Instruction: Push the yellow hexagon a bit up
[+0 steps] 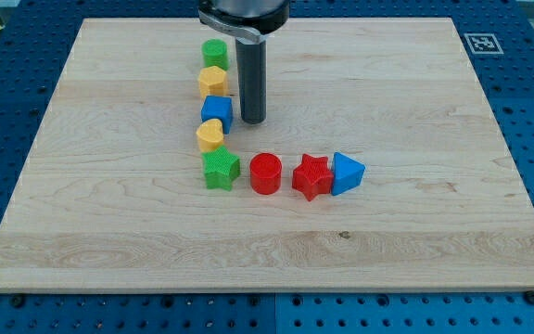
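Note:
The yellow hexagon (212, 81) lies on the wooden board (415, 213), second in a column at the upper middle-left. Above it is a green round block (215, 53); below it are a blue cube (217, 111) and a yellow heart-shaped block (210, 135). My tip (252, 122) is the lower end of the dark rod. It rests on the board just to the right of the blue cube, below and to the right of the yellow hexagon, and close to or touching the cube.
A row runs along the middle: a green star (221, 169), a red cylinder (266, 173), a red star (311, 176) and a blue triangle (346, 173). A blue pegboard (527, 74) surrounds the board.

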Motion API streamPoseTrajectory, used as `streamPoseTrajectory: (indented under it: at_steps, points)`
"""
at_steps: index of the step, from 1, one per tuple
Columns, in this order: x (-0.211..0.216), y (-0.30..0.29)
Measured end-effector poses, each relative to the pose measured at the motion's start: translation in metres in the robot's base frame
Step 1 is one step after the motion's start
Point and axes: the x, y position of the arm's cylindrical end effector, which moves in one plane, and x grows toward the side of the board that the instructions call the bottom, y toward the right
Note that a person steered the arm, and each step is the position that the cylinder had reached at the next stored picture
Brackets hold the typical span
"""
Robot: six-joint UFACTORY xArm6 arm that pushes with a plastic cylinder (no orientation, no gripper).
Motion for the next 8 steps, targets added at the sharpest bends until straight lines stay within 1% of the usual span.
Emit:
streamPoseTrajectory:
  at_steps: [1,2,3,4,5,6,8]
  points:
    - [-0.021,-0.004]
    - [-0.031,-0.013]
    - [-0.031,-0.02]
    - [-0.031,-0.045]
    - [-0.031,-0.055]
    - [-0.041,-0.055]
    - [-0.043,-0.055]
